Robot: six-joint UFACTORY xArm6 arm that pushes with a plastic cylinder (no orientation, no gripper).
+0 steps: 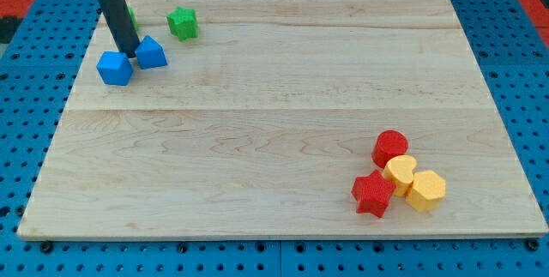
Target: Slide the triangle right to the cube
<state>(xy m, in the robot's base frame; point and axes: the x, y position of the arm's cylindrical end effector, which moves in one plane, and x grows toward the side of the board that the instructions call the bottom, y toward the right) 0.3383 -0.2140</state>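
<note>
The wooden board fills most of the view and lies on a blue perforated table. Its planks run from the view's left to the view's right.

The dark rod enters from the view's top left and slopes down toward the view's right. My tip rests on the board in the narrow gap between two blue blocks. The tool is a plain rod with no opening or closing parts, and it holds nothing.

The blue cube sits just to the view's lower left of my tip. The blue triangle sits just to the view's right of my tip. The two blue blocks stand close together, and whether they touch cannot be determined behind the rod. Both lie in the board's upper left area.

A green star-shaped block stands to the view's upper right of the blue triangle, apart from it. A second green block shows only as a sliver behind the rod, and its shape cannot be determined.

Four blocks cluster in the board's lower right area, well apart from the blue pair:
- The red cylinder is uppermost.
- The yellow heart-shaped block touches it from below.
- The yellow hexagonal block lies at the view's right of the cluster.
- The red star lies at the view's left of the cluster.
</note>
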